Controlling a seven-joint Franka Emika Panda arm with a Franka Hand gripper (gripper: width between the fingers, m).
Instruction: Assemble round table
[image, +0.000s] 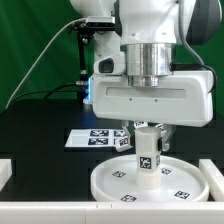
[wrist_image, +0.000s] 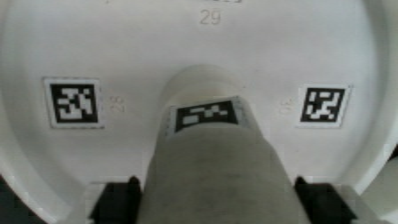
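The large round rimmed disc lies flat on the black table at the front, tags on its face. The short thick cylindrical leg stands upright on the disc's middle, tags on its side. My gripper comes straight down from above and is shut on the leg's upper part. In the wrist view the leg runs between my two black fingertips, which press on both its sides, with the disc beneath it. The cross-shaped base is partly in view behind the leg.
The marker board lies flat behind the disc. White rails edge the table at the exterior view's left and front. A green backdrop stands at the back, with a cable hanging at the exterior view's left.
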